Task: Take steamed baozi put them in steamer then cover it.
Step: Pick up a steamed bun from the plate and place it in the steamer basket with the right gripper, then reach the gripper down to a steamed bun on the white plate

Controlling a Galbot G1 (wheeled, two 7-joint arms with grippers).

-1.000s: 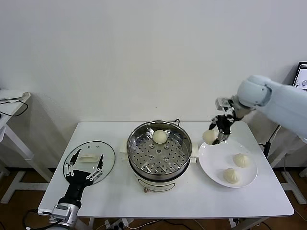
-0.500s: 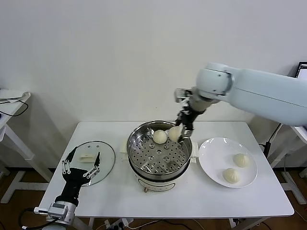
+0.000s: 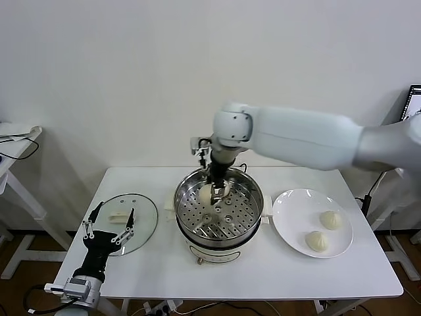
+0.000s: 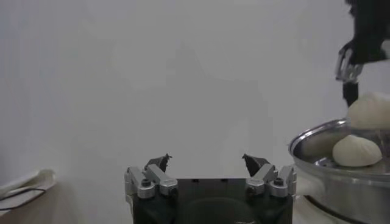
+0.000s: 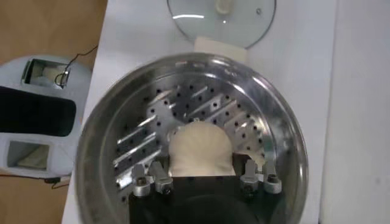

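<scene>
Reaching in from the right, the right arm stretches across the table (image 3: pixel 368 276) with its wrist bent down over the far part of the steamer (image 3: pixel 191 210), and the right gripper (image 3: pixel 215 189) hangs above the rim, clenched on a steamed baozi (image 5: pixel 200 145) well above the perforated tray. From the right wrist view the bun sits squarely between the two fingers (image 5: pixel 151 181), which press it from either side. The left wrist view shows a second bun (image 4: pixel 357 151) already lying in the steamer below the held one; in the head view the gripper covers most of it.

To the right of the steamer, a white plate (image 3: pixel 289 224) carries two more buns (image 3: pixel 331 220), one nearer than the other (image 3: pixel 317 241), apart from each other.

To the left, the cover (image 3: pixel 146 212) lies flat on the table, well apart from the steamer. The left gripper (image 3: pixel 109 226) hovers over its near edge with jaws spread wide, grasping nothing, its arm coming up from the near-left corner.
</scene>
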